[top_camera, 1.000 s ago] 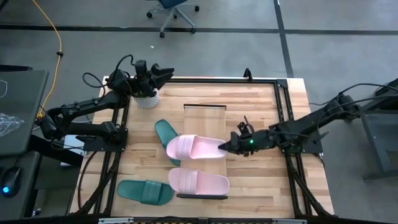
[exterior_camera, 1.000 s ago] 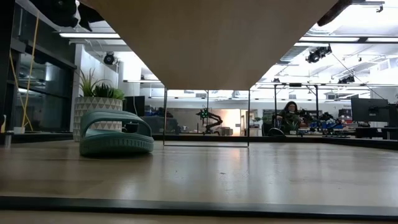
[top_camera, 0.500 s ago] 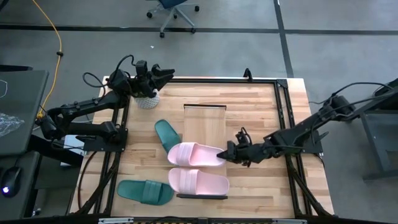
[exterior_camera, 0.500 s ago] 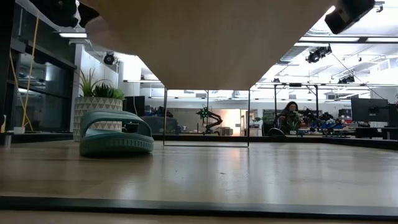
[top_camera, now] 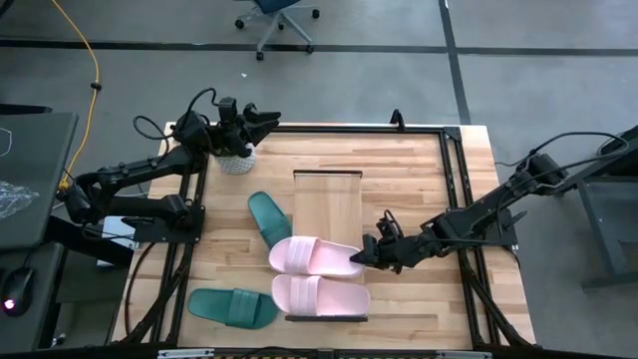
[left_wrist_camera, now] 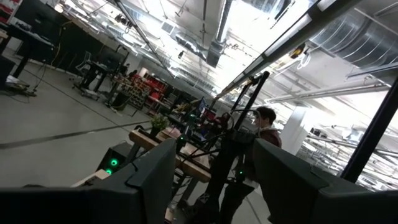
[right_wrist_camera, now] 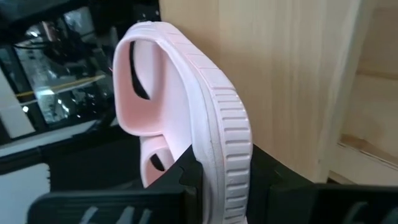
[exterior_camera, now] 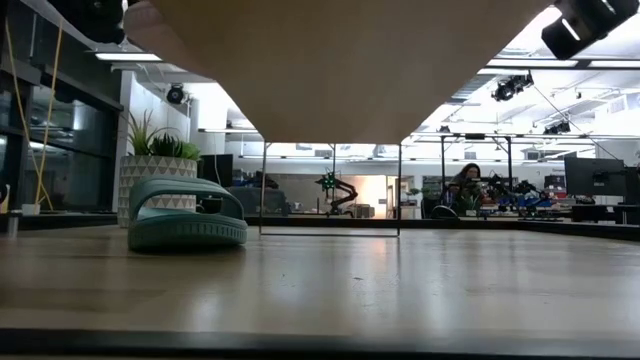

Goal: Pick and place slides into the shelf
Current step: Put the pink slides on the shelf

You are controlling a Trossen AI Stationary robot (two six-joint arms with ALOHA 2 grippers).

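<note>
One pale pink slide [top_camera: 319,295] already lies on the near end of the shelf [top_camera: 327,204], and I hold the second pink slide [top_camera: 314,255] just behind it, over the board. My right gripper [top_camera: 365,255] has its fingers closed on the heel edge of this slide; in my right wrist view the sole rim [right_wrist_camera: 227,149] stands between my two dark fingers, so the slide is not yet released. I judge the task is near the half.

Two dark teal slides remain on the table: one teal slide [top_camera: 267,216] is just beside the shelf on its left, partly under the pink one, and the other teal slide [top_camera: 232,306] lies further to the left, near the front edge. My left gripper [top_camera: 261,118] waits at the far left corner above a small potted plant [top_camera: 236,161], its fingers apart and empty.

The slides look like soft matte rubber, with a ribbed sole rim and a wide arched strap. The shelf is smooth light wood in a thin black frame.
</note>
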